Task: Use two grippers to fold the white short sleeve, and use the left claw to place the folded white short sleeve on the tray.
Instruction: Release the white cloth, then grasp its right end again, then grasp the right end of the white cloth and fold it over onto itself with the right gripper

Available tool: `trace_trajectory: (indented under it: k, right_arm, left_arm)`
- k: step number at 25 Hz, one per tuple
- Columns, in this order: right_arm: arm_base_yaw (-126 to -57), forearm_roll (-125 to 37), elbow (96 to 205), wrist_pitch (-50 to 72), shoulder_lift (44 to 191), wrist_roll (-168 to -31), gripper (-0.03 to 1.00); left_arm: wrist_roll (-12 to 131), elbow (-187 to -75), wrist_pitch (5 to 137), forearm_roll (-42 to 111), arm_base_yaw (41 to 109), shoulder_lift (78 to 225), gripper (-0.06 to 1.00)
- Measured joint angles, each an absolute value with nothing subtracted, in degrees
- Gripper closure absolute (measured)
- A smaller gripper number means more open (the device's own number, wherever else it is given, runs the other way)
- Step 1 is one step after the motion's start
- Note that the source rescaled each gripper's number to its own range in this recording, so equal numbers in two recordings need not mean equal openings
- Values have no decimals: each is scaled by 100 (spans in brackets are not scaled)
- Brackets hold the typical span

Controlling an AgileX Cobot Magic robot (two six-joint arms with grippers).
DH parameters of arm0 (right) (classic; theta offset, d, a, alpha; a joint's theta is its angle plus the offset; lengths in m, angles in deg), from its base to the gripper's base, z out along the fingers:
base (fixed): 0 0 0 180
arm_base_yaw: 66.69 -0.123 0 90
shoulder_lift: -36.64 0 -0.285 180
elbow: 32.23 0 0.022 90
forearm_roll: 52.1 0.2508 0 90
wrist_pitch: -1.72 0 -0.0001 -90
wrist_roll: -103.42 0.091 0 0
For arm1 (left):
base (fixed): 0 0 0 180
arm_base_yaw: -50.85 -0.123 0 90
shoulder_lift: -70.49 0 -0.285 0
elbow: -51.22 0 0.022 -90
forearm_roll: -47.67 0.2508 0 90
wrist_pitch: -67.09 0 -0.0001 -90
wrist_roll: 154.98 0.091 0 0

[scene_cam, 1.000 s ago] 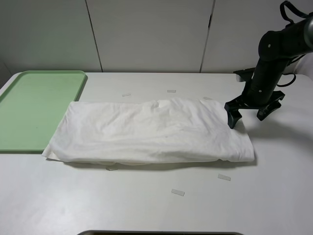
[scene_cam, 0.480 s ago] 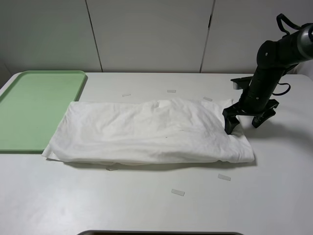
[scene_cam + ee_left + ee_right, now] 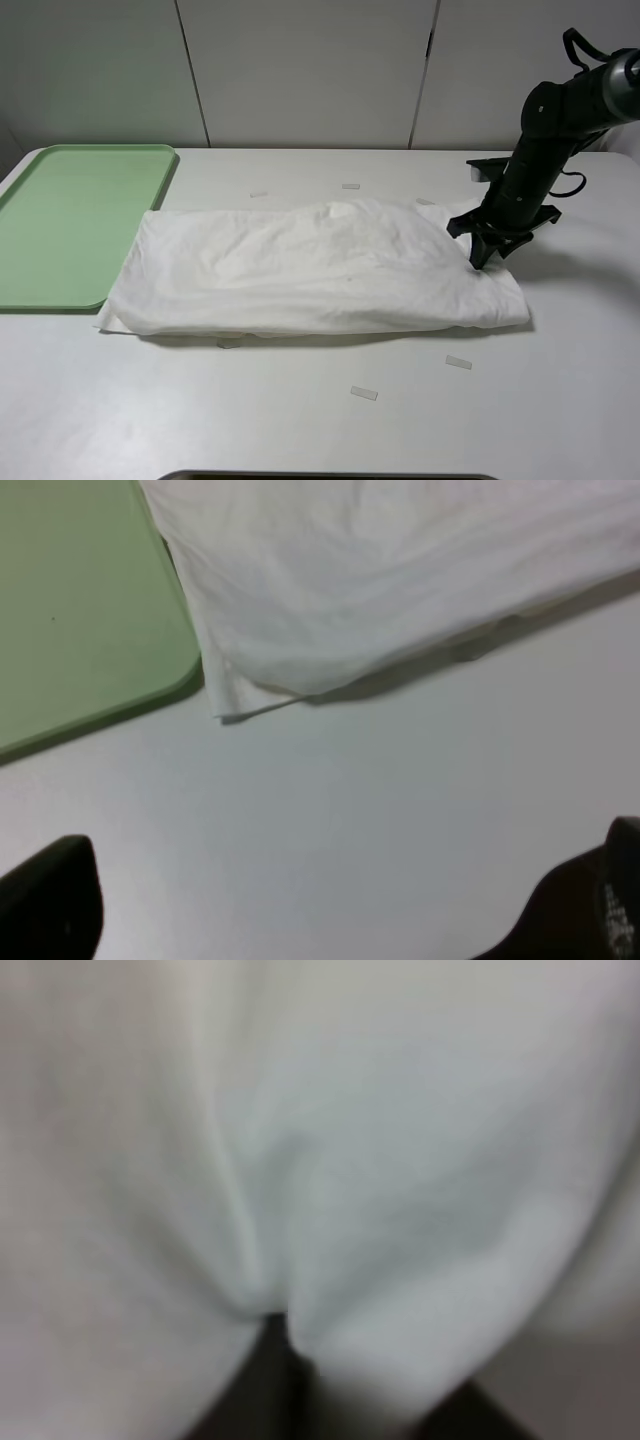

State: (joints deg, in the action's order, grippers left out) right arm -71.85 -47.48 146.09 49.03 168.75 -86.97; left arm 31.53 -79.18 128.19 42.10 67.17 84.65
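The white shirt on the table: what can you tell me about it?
The white shirt looks like soft, wrinkled cotton, folded into a long band lying flat across the table. One end lies right beside the green tray, a thin lower layer peeking out at that corner. At the other end the right gripper seems to pinch a bunched fold.

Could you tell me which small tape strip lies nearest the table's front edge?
The tape strip lying before the middle of the white T-shirt; the neighbouring strip sits closer to the shirt, and the others lie at or beyond it.
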Motion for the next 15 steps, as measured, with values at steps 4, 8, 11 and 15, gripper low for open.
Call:
trace_trajectory:
  k: [4,8,11,15]
  right_arm:
    - [-7191,-4584,14609,4930,16886,-8729,93]
    - [-7191,-4584,14609,4930,16886,-8740,93]
    - [-7191,-4590,14614,4944,16865,-8740,93]
    - [-7201,-4754,14614,4944,16762,-8740,93]
  left_arm:
    - [3153,-7918,12819,4210,6717,8465,-4]
    - [3153,-7918,12819,4210,6717,8465,-4]
    - [3153,-7918,12819,4210,6717,8465,-4]
    - [3153,-7918,12819,4210,6717,8465,-4]
